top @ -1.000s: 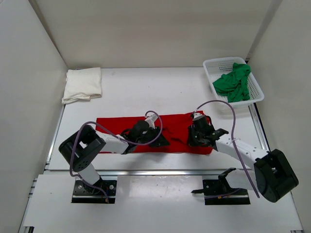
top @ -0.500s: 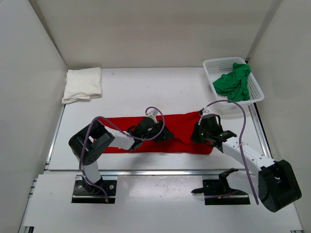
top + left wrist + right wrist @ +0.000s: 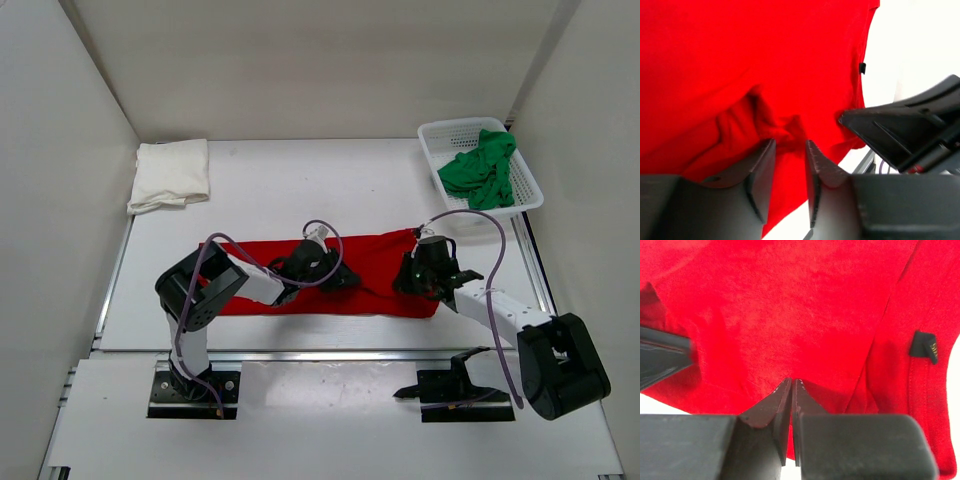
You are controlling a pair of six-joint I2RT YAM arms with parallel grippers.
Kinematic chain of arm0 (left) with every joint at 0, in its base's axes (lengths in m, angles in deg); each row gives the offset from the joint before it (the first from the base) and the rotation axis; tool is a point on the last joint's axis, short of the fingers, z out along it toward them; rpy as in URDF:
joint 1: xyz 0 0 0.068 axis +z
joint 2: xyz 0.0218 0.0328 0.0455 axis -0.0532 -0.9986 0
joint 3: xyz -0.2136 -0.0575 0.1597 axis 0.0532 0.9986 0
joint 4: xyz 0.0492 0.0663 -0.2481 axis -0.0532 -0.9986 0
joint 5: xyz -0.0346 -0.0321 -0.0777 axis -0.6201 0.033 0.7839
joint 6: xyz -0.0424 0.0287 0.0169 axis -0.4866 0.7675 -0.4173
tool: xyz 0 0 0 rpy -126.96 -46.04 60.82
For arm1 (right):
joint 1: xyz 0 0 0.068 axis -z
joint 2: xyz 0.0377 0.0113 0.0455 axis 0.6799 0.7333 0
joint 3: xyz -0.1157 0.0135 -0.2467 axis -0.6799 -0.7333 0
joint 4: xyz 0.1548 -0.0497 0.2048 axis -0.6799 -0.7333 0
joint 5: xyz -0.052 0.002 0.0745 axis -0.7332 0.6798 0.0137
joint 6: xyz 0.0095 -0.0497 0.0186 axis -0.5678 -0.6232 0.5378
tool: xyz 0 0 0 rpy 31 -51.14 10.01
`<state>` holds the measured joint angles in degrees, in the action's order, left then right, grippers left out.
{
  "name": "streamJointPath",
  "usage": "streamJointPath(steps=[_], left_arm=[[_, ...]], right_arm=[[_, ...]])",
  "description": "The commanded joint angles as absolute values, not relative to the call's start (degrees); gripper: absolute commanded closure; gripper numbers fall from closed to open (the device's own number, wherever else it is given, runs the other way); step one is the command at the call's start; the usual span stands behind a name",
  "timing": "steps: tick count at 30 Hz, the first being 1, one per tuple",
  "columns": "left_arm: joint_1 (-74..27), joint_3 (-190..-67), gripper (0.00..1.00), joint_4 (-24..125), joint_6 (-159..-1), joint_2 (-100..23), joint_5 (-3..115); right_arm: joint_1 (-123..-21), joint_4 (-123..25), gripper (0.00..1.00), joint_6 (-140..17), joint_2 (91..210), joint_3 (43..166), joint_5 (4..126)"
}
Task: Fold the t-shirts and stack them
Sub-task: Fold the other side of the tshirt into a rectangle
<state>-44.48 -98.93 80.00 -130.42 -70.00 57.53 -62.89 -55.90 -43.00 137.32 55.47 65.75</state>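
- Right jaws: shut, tips together on the red t-shirt (image 3: 375, 262) close to its near hem. We cannot tell whether a fold is nipped between them.
- Left jaws: part open, with a puckered ridge of red cloth at the tips that does not look clamped.
- Governing relation: the shirt's long axis runs sideways from one pair of jaws to the other. The left jaws sit mid-length and the right jaws nearer its right end.
- Beyond the left jaws, leftward: cream-white t-shirt (image 3: 170, 173), folded on the counter (image 3: 300, 190).
- Beyond the right jaws: green t-shirt (image 3: 483, 168), bunched in the basket (image 3: 437, 131).
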Motion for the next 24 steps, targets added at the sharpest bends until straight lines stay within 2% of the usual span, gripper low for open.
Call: streamJointPath(steps=[1,3,7,17,19,20,22,24], left_arm=[[-43.45,-96.30,0.56,79.03,-129.98,-65.36,56.22],[-43.09,-96.20,0.56,77.37,-128.92,-64.65,55.25],[-43.62,-98.56,0.62,74.74,-127.52,-66.22,55.16],[-44.50,-101.47,0.53,75.87,-128.57,-69.65,56.82],[-44.76,-101.65,0.54,76.22,-128.57,-69.83,57.09],[-45.11,-101.48,0.61,76.22,-128.92,-69.83,56.74],[-45.11,-101.13,0.80,76.74,-129.18,-69.74,57.09],[-45.11,-100.77,0.88,76.75,-129.62,-69.05,57.27]], right_arm=[[-62.44,-51.86,0.96,-42.81,138.04,54.63,66.42],[-62.52,-51.68,0.96,-42.55,138.04,54.19,66.86],[-62.35,-50.54,0.96,-42.64,138.04,54.37,67.39],[-62.79,-49.40,0.97,-42.29,137.43,53.13,68.18],[-62.62,-49.13,0.97,-42.11,137.43,52.61,68.01],[-62.70,-49.22,0.97,-42.11,137.43,52.43,68.01],[-62.53,-49.04,0.97,-41.85,137.69,51.91,68.09],[-62.18,-49.13,0.97,-41.94,137.87,51.46,68.01]])
